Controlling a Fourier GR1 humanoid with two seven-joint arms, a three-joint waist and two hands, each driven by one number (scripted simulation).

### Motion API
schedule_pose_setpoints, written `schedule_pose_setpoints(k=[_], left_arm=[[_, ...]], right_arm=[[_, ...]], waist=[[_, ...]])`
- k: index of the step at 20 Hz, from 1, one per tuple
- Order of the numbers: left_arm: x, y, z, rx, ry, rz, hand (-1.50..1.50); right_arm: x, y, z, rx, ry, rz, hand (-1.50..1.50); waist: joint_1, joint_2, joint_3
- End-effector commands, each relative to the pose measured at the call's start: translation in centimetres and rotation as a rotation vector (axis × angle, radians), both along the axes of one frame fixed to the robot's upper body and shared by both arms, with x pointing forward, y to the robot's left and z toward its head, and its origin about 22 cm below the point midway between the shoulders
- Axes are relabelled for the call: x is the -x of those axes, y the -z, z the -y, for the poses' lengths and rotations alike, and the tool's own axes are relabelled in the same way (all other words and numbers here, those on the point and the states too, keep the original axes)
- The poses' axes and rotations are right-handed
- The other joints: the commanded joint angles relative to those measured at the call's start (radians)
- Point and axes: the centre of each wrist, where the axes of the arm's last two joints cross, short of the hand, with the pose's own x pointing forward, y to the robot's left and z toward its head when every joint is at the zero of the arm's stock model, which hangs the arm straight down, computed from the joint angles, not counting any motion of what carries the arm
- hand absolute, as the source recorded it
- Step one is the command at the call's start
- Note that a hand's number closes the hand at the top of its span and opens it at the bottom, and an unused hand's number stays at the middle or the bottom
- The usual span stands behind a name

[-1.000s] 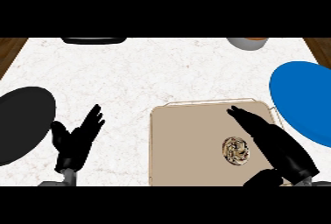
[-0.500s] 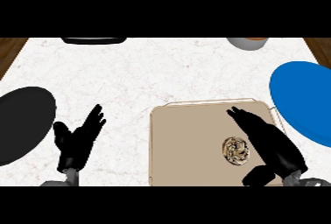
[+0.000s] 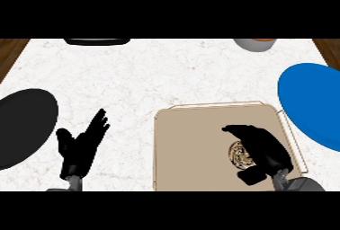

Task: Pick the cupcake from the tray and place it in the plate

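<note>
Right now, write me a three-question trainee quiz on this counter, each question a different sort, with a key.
1. True or false: the cupcake lies in the blue plate.
2. Which hand is over the tray? A) left hand B) right hand C) both
3. Fill in: the black plate lies at the view's ____ edge.

Key:
1. False. The cupcake is on the tray, partly hidden under the right hand, whose fingers curl over it.
2. B. The left hand rests open over the bare counter, beside the black plate.
3. Left.
</note>
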Motion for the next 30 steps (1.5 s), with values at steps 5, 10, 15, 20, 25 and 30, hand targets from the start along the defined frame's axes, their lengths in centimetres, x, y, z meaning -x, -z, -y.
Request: schedule_pose_setpoints(k=[5,10,15,20,25,30], left_arm=[[0.3,-0.2,0.4,0.013,0.004,-0.044,0.00],[0.2,0.3,-1.2,0.002,-0.007,-0.060,0.00],[-0.1,0.0,0.1,0.004,0.014,-0.034,0.00],[-0.3,-0.7,0.3,0.009,0.025,-0.001,0.00],[-0.9,-1.0,1.7,0.014,0.092,0.013,0.00],[-1.6,-1.4,2.3,0.010,0.115,0.013,0.00]], right_arm=[[-1.4,1.1,1.8,0.071,-0.087,0.050,1.50],[-1.9,0.7,1.2,0.065,-0.084,0.118,1.50],[-6.6,-1.2,3.4,0.028,0.661,0.199,1.50],[-9.6,-5.3,5.7,0.008,1.105,0.400,1.50],[-12.6,-10.0,6.5,0.082,1.408,0.680,1.50],[-14.5,-13.0,7.1,0.081,1.635,0.871,1.50]], waist=[[-0.002,0.004,-0.004],[-0.002,0.004,-0.005],[0.014,0.030,-0.005],[0.054,0.037,-0.008],[0.114,0.053,-0.011],[0.131,0.058,-0.008]])
